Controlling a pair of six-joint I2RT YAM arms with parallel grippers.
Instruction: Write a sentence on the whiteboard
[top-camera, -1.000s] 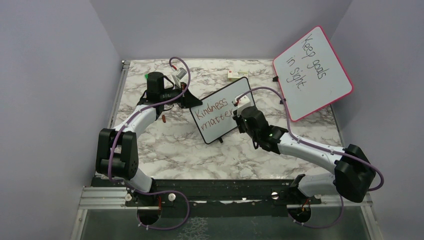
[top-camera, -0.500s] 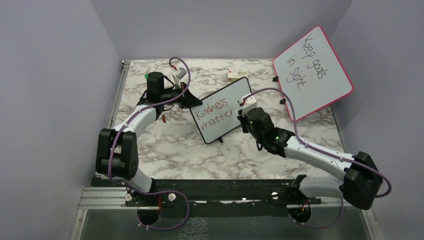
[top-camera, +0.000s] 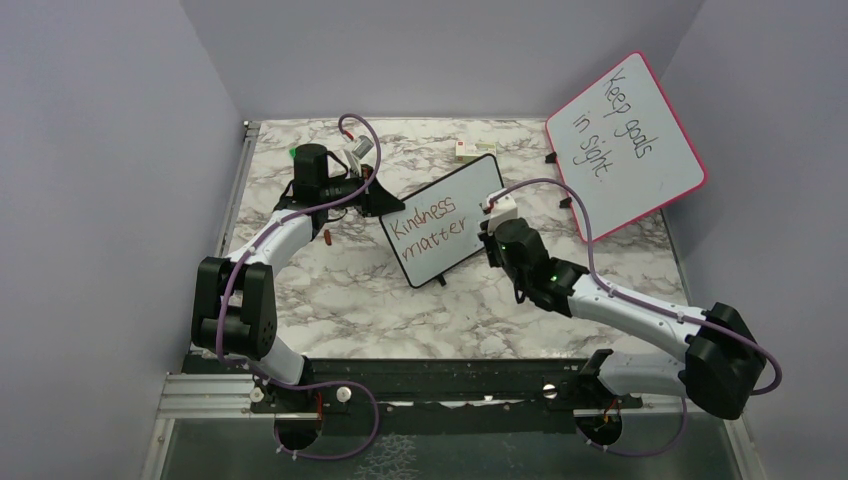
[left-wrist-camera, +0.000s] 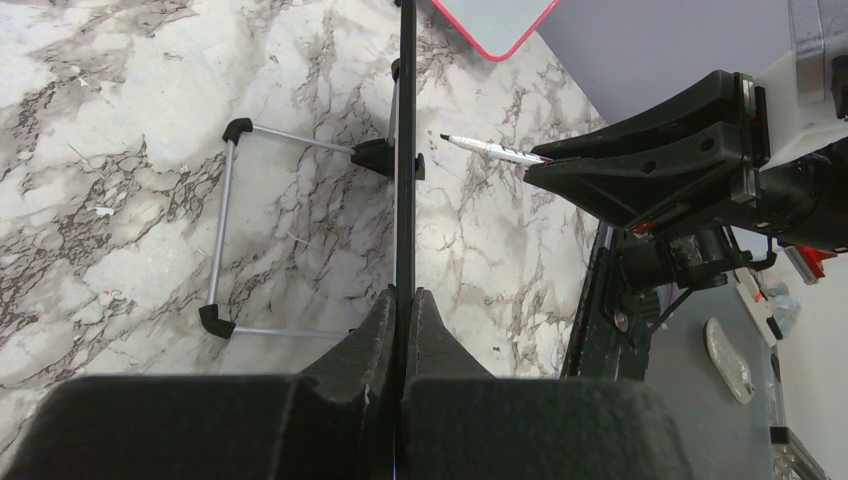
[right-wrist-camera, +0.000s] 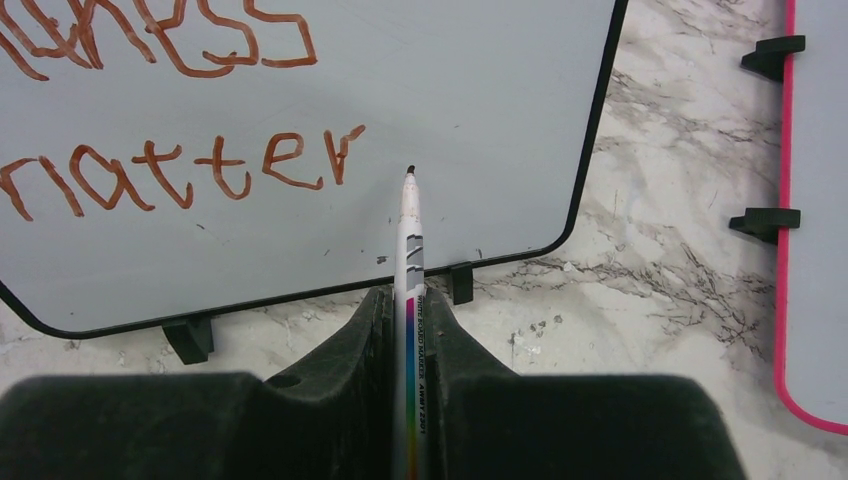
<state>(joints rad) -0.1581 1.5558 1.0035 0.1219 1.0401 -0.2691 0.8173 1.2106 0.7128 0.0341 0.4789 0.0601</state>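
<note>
The small black-framed whiteboard (top-camera: 440, 222) stands tilted at mid-table, with "Kindness matter" (top-camera: 432, 226) on it in red-brown. My left gripper (top-camera: 383, 203) is shut on its left edge. In the left wrist view the board's edge (left-wrist-camera: 405, 150) shows as a thin black line running up from between my left gripper (left-wrist-camera: 404, 296). My right gripper (top-camera: 490, 226) is shut on a white marker (right-wrist-camera: 410, 240). The marker's tip points at the board just right of the "r" in "matter" (right-wrist-camera: 200, 170). From the left wrist the marker (left-wrist-camera: 490, 151) shows a small gap to the board.
A larger pink-framed board (top-camera: 625, 145) reading "Keep goals in sight" leans at the back right, its black feet (right-wrist-camera: 770, 55) on the marble. A small white box (top-camera: 468, 151) lies behind the whiteboard. A red-brown cap (top-camera: 327, 238) lies near the left arm. A wire stand (left-wrist-camera: 225, 235) props the whiteboard.
My right gripper has moved to the right with the marker, off the end of "matter", so the last "r" now shows. The left gripper and the board have not moved.
</note>
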